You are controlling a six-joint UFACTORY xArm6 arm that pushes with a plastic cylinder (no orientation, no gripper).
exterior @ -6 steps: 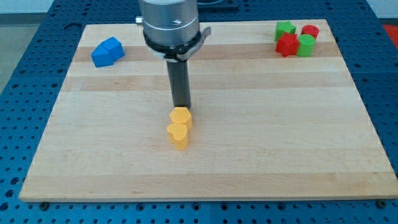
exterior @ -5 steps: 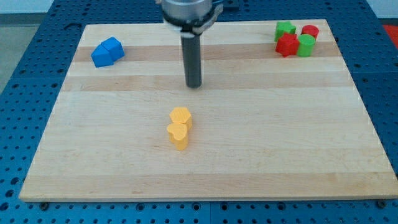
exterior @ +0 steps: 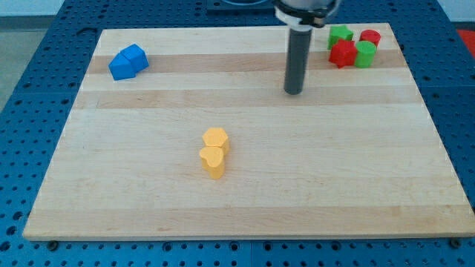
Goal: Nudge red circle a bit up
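Observation:
The red circle [exterior: 369, 37] sits at the view's top right, in a tight cluster with a green block [exterior: 341, 33], a red star-like block [exterior: 343, 53] and a green cylinder [exterior: 364, 53]. My tip [exterior: 294, 92] rests on the board below and to the left of this cluster, about a hundred pixels left of the red circle and lower. It touches no block.
Two blue blocks [exterior: 128, 61] sit together at the view's top left. Two yellow blocks, a hexagon [exterior: 215, 138] and a heart [exterior: 212, 161], touch each other near the board's middle. The wooden board [exterior: 245, 208] lies on a blue perforated table.
My tip has moved from just above the yellow hexagon up and to the view's right, toward the red and green cluster. No block has moved.

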